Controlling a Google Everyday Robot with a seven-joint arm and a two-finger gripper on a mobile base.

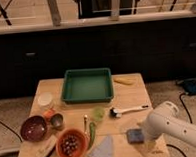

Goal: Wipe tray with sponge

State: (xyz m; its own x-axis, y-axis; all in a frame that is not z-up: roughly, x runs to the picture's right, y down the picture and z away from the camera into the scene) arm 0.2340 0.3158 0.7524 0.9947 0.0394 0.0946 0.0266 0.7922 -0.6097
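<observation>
Arm (168, 123) bends low from right; end effector (144, 136) seemingly beside sponge (134, 136), grip state indiscernible.

Green tray (87, 87), blue-grey sponge (134, 136) — gripper (145, 134) beside it, white arm (170, 126)

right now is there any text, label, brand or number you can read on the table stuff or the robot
None can be read.
Tray: plain green, no label showing.
Sponge: no marking showing.
Gripper, at the sponge's right edge near the front right of the table: no lettering showing.
Brush: too small to tell.
</observation>
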